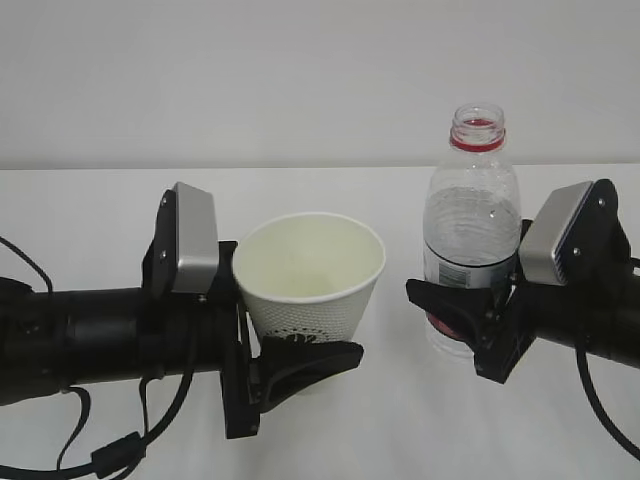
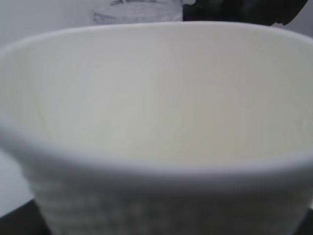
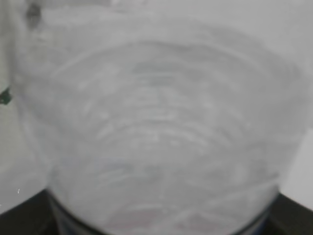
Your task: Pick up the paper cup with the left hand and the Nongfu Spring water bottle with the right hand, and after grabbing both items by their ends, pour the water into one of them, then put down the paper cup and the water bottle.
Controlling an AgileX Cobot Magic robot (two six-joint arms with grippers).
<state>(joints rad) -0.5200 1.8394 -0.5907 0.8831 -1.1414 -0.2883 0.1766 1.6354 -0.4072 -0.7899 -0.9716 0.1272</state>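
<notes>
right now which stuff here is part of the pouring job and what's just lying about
Part of the job:
- paper cup, between the left hand's fingers
- Nongfu Spring water bottle, uncapped, between the right hand's fingers

Lying about:
- nothing else visible on the white table

My left wrist camera is filled by the cup (image 2: 156, 122), blurred. I see its cream inside. The bottle (image 2: 139, 12) peeks above its rim.
</notes>
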